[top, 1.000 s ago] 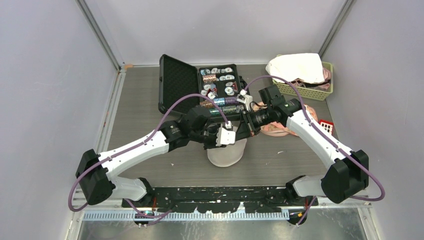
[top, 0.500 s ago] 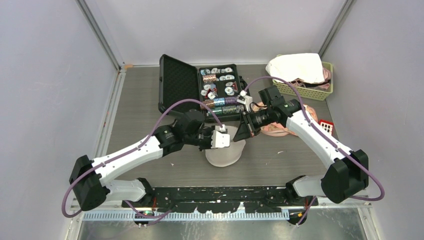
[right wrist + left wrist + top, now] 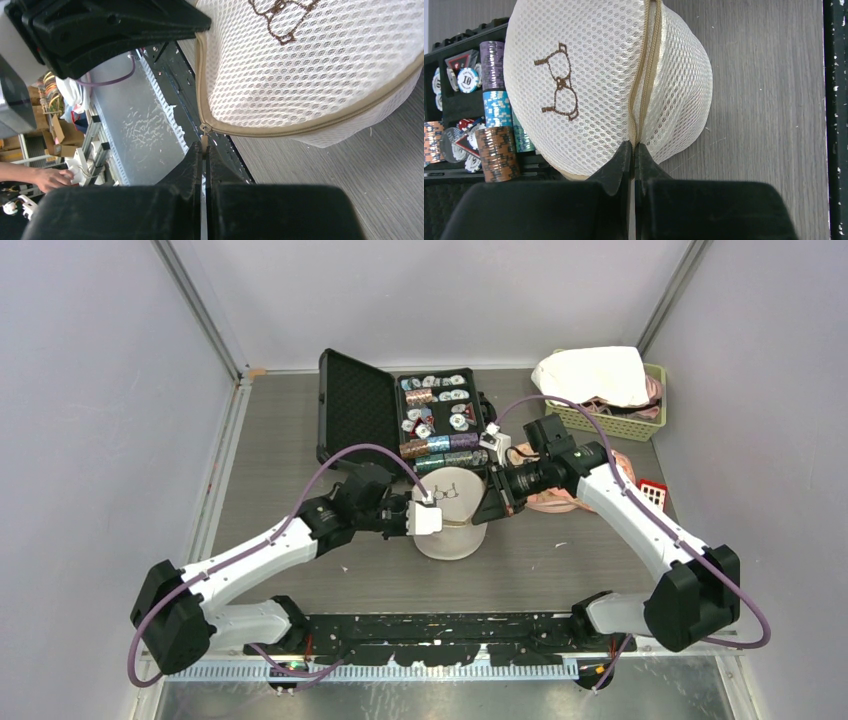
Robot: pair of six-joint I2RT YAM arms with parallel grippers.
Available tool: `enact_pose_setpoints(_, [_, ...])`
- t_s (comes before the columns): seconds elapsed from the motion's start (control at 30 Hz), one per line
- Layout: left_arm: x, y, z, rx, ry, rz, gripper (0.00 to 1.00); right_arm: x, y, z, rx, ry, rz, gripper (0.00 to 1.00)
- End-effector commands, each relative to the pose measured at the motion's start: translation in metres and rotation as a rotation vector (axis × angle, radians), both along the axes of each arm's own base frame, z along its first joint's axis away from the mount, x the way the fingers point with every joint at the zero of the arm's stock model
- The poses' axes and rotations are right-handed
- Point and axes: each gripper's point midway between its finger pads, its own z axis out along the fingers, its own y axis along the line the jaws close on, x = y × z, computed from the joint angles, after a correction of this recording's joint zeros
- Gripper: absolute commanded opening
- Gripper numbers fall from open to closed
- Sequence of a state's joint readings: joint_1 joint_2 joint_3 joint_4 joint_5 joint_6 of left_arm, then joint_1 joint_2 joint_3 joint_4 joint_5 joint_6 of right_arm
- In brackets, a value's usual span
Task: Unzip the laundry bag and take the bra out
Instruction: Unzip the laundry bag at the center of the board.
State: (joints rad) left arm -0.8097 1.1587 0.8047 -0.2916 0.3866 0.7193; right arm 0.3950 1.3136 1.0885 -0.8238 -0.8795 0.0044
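While both arms meet over the middle of the desk, the white mesh laundry bag hangs stretched between them, just in front of the open poker-chip case. The left gripper has its jaws pressed together on the bag's edge, right where the tan zipper runs down to the fingertips. The right gripper comes in from the side of the bag away from the left one, its jaws clamped on the small zipper pull at the end of the tan zip line. The zipper looks partly open between the grippers. A brown embroidered bra outline sits on the domed mesh, facing up and toward the case. Stacks of chips stand in the case just behind the bag. Whether the bag's underside touches the desk cannot be told.
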Motion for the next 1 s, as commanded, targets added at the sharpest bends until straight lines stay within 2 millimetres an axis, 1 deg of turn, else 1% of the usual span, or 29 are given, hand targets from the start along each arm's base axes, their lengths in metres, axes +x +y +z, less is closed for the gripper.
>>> enact_pose_setpoints(0.0, [0.014,0.009,0.000,0.021,-0.035,0.050,0.00,-0.011,-0.003,0.016,0.038,-0.036,0.018,0.01])
enact_pose_setpoints(0.07, [0.011,0.005,0.009,0.003,-0.024,0.034,0.02,-0.009,-0.001,0.017,0.051,-0.044,0.017,0.01])
enact_pose_setpoints(0.1, [0.006,0.003,0.014,-0.002,-0.006,0.011,0.06,-0.009,0.000,0.018,0.055,-0.031,0.006,0.01])
enact_pose_setpoints(0.17, [-0.005,-0.002,0.027,-0.017,0.031,-0.032,0.21,-0.007,0.002,0.020,0.063,-0.026,0.003,0.01])
enact_pose_setpoints(0.23, [-0.015,-0.010,0.038,-0.031,0.049,-0.061,0.32,-0.005,0.004,0.021,0.071,-0.026,0.005,0.01])
enact_pose_setpoints(0.3, [-0.020,-0.018,0.049,-0.050,0.049,-0.077,0.37,-0.003,0.006,0.021,0.073,-0.029,0.005,0.01])
enact_pose_setpoints(0.4, [-0.026,-0.030,0.059,-0.068,0.049,-0.102,0.41,-0.001,0.007,0.021,0.074,-0.030,0.008,0.01])
enact_pose_setpoints(0.5, [-0.029,-0.042,0.064,-0.082,0.054,-0.116,0.42,0.000,0.008,0.021,0.075,-0.029,0.010,0.01])
enact_pose_setpoints(0.6, [-0.027,-0.056,0.066,-0.098,0.064,-0.118,0.42,0.001,0.009,0.021,0.077,-0.029,0.008,0.01])
enact_pose_setpoints(0.67, [-0.026,-0.066,0.067,-0.113,0.080,-0.114,0.42,0.002,0.009,0.021,0.078,-0.028,0.004,0.01])
enact_pose_setpoints(0.77, [-0.023,-0.074,0.064,-0.111,0.100,-0.110,0.39,0.002,0.009,0.022,0.076,-0.030,0.002,0.01])
enact_pose_setpoints(0.87, [-0.021,-0.075,0.060,-0.107,0.106,-0.096,0.32,0.000,0.008,0.019,0.068,-0.027,0.004,0.01])
enact_pose_setpoints(0.97, [-0.022,-0.073,0.054,-0.098,0.115,-0.089,0.18,0.001,0.007,0.018,0.064,-0.032,0.003,0.01])
